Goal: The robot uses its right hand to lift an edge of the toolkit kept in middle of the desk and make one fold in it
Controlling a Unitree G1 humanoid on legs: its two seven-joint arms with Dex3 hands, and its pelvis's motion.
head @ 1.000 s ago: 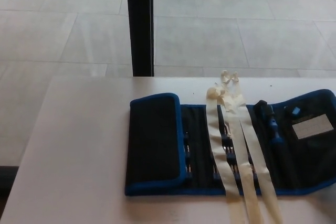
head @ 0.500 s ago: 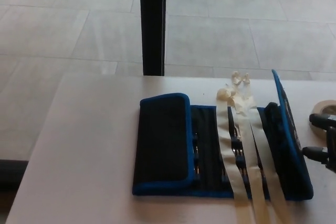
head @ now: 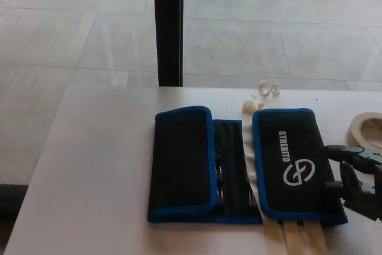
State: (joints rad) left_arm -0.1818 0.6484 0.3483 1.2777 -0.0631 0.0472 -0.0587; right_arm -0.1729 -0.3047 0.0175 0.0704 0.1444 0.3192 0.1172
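A black toolkit [head: 239, 168] with blue edging lies flat on a pale desk [head: 101, 177], seen from above by the head camera. Furthest from the hand, on the robot's left, is a folded-over flap [head: 181, 162] of plain black fabric. Next comes a narrow open strip [head: 234, 168] where tool pockets show. Closer to the hand lies a second flap [head: 292, 165], turned over onto the kit so that its outer face is up, with white lettering and a round white logo. The long axis of this flap runs away from the robot, parallel to the open strip. Cream ties [head: 295, 237] poke out from under its near edge, and their knotted ends [head: 262, 97] show beyond its far edge.

The right hand [head: 353, 177] is just to the right of this lettered flap, beside the middle of its right edge, close to or touching the blue edging; contact cannot be told for certain. Its black fingers [head: 343, 150] are spread and hold nothing. A roll of tape [head: 367, 129] lies just beyond the hand, toward the desk's far right. The left hand does not show.

The fold on the right side appears made. The toolkit lies directly to the hand's left, and the right hand is the only one near it, so drawing away to the right would clear the kit.
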